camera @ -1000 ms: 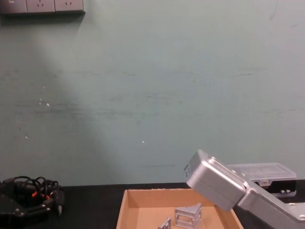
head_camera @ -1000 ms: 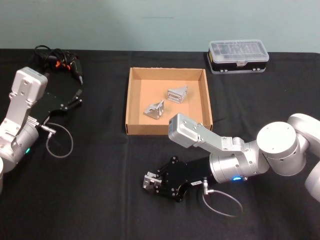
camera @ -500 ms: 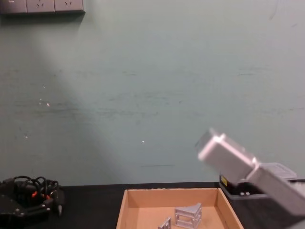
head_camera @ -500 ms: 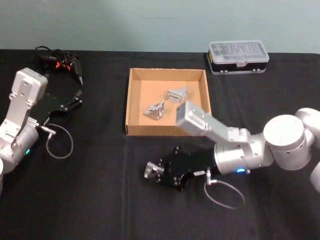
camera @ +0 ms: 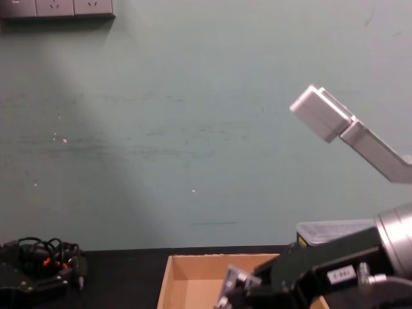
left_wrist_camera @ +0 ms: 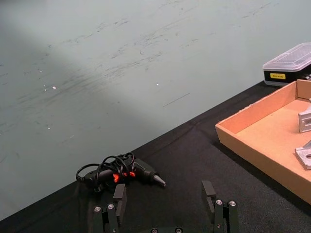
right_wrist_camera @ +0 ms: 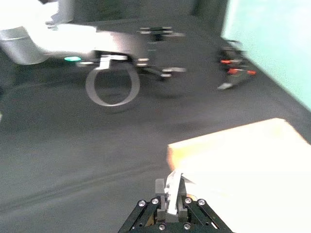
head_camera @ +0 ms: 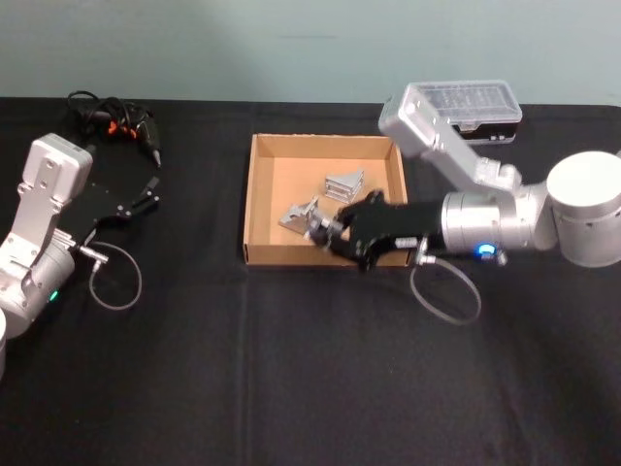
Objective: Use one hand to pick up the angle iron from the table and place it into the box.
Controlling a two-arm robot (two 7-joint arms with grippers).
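My right gripper (head_camera: 326, 233) is shut on a silver angle iron (head_camera: 313, 230) and holds it above the front part of the tan cardboard box (head_camera: 255, 194). The right wrist view shows that angle iron (right_wrist_camera: 171, 190) pinched between the fingers at the box's near wall (right_wrist_camera: 214, 145). In the chest view the held angle iron (camera: 234, 280) hangs just over the box rim (camera: 193, 260). Two more angle irons (head_camera: 344, 183) (head_camera: 296, 215) lie inside the box. My left gripper (head_camera: 147, 194) is held open above the black table (head_camera: 194, 369) at the far left.
A clear-lidded plastic case (head_camera: 466, 105) stands behind the box to the right. A black tool with red-orange parts (head_camera: 116, 121) lies at the back left, ahead of the left gripper (left_wrist_camera: 165, 204). A cable loop (head_camera: 114, 274) lies beside the left arm.
My right gripper has lifted the angle iron off the table in front of the box and carried it up and back over the box's front wall. The left arm has stayed still.
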